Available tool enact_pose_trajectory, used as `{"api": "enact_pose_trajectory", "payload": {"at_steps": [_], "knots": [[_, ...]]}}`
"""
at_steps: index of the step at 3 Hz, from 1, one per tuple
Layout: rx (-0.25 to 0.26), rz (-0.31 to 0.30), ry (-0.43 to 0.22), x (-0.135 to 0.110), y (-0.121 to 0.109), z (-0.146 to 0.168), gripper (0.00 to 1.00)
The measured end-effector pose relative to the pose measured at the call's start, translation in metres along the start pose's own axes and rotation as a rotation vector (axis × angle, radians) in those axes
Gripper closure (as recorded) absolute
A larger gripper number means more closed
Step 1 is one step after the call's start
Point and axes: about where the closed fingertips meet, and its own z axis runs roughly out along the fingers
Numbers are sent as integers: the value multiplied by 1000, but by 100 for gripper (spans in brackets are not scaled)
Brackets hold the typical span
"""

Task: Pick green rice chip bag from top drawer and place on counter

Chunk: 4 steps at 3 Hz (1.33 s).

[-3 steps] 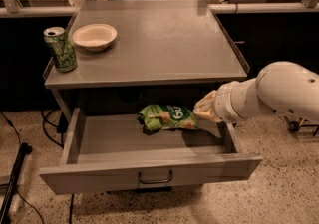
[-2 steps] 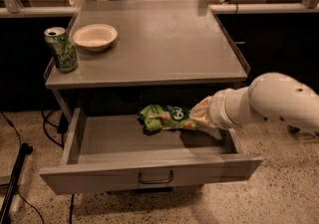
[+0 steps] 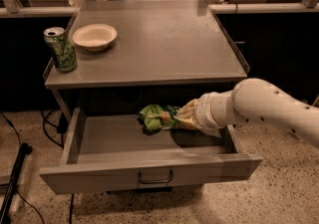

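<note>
The green rice chip bag (image 3: 155, 117) lies crinkled at the back middle of the open top drawer (image 3: 149, 172). The drawer is pulled fully out below the counter (image 3: 159, 44). My gripper (image 3: 187, 114) reaches in from the right at the end of the white arm (image 3: 259, 106). It sits low inside the drawer, against the right end of the bag. The bag still rests on the drawer floor. The arm's wrist hides the part of the drawer behind it.
A green-patterned drink can (image 3: 60, 49) and a white bowl (image 3: 94, 36) stand at the counter's left side. The drawer's dark pull handle (image 3: 155, 177) faces the front. Cables and a black stand (image 3: 12, 183) lie on the floor at left.
My arm has moved left and a little deeper into the drawer, bringing the gripper up against the bag's right end. The bag has stayed in place.
</note>
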Motion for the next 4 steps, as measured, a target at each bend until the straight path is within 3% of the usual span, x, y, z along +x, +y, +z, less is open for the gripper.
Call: {"api": "enact_pose_trajectory", "payload": {"at_steps": [1,4], "knots": [[-19,-15,-26,-8,2,19,45],[-49,-28,-60,-16,4,54,48]]}}
